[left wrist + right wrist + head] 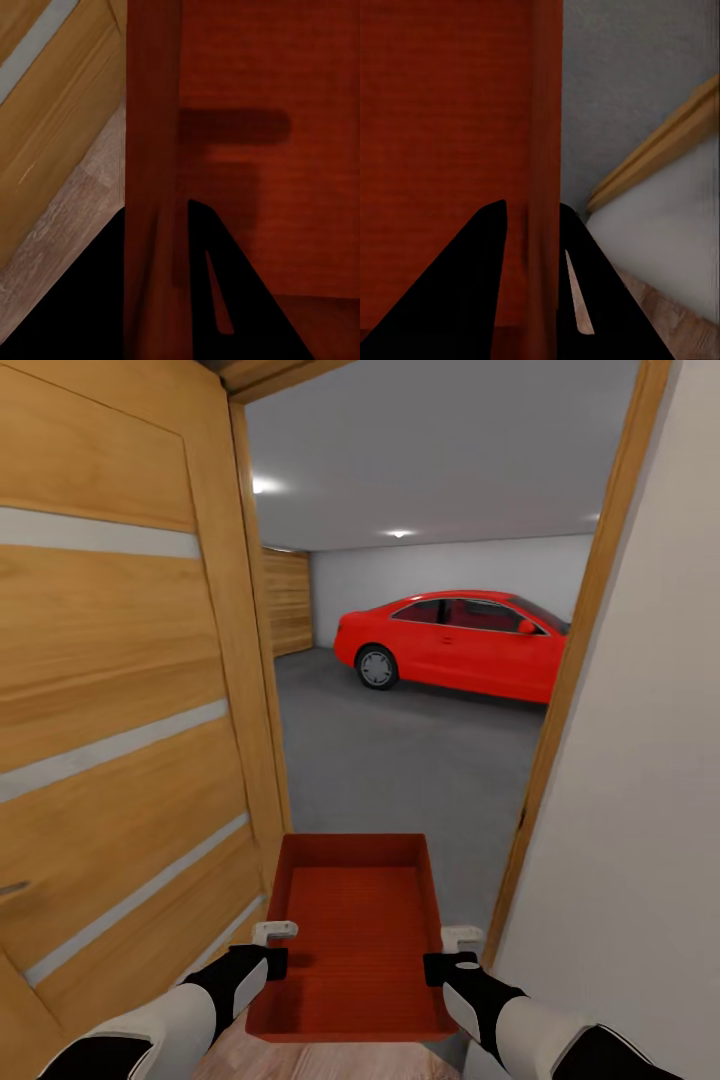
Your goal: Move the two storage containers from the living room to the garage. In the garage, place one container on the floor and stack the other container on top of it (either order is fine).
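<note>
Orange-red plastic pinched on both sides: my left gripper (272, 938) clamps the left wall of the storage container (352, 930), one finger inside, one outside; my right gripper (462, 942) does the same on the right wall. In the left wrist view the left gripper (161, 300) straddles the wall, and the right gripper (532, 292) matches in the right wrist view. The bin hangs level between both claws, open top, low straight walls, finely ribbed base, nothing inside.

Clearance is tight. Just outside the left claw stands the open wooden door (120, 690), near the bin's wall. Just outside the right claw sits the door frame (570, 690) and white wall (640, 780). Wood planks (320, 1060) lie under the near end.

Ahead of the claws, dark grey concrete floor (400, 760) opens wide into the garage. The red car (455, 643) is parked well beyond.
</note>
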Motion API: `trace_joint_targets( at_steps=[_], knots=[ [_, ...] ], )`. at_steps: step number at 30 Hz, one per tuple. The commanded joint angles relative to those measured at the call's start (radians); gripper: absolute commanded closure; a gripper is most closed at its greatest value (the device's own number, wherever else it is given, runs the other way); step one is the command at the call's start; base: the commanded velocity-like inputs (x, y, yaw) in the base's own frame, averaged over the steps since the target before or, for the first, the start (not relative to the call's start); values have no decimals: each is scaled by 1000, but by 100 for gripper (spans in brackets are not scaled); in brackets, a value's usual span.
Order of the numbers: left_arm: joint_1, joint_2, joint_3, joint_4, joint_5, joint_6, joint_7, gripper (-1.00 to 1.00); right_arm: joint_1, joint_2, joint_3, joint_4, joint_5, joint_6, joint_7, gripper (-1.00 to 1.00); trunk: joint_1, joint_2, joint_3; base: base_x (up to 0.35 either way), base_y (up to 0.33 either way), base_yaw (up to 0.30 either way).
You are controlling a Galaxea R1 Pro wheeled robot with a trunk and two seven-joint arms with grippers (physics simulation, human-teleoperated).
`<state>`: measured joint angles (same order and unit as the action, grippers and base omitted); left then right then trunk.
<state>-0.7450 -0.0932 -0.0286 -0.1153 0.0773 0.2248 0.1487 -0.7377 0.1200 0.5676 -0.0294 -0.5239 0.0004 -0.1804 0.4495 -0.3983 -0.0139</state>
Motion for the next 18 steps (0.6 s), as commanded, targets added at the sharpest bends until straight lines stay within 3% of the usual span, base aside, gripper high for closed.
trace_joint_targets(
  at_steps=[1, 5, 10, 18],
  knots=[
    [0, 0, 6, -6, -4, -2, 6, 100, 0, 4, 18, 3, -24, 1, 2, 100, 0, -2, -1, 0, 0, -243],
    [0, 0, 6, -6, -4, -2, 7, 100, 0, 4, 18, 3, -24, 1, 2, 100, 0, -2, -1, 0, 0, -207],
    [0, 0, 6, -5, -4, -2, 5, 100, 0, 5, 18, 2, -24, 1, 2, 100, 0, -2, -1, 39, 34, -47],
    [0, 0, 6, -5, -4, -2, 2, 100, 0, 4, 18, 2, -24, 1, 2, 100, 0, -2, -1, 182, 200, -2]
  ],
)
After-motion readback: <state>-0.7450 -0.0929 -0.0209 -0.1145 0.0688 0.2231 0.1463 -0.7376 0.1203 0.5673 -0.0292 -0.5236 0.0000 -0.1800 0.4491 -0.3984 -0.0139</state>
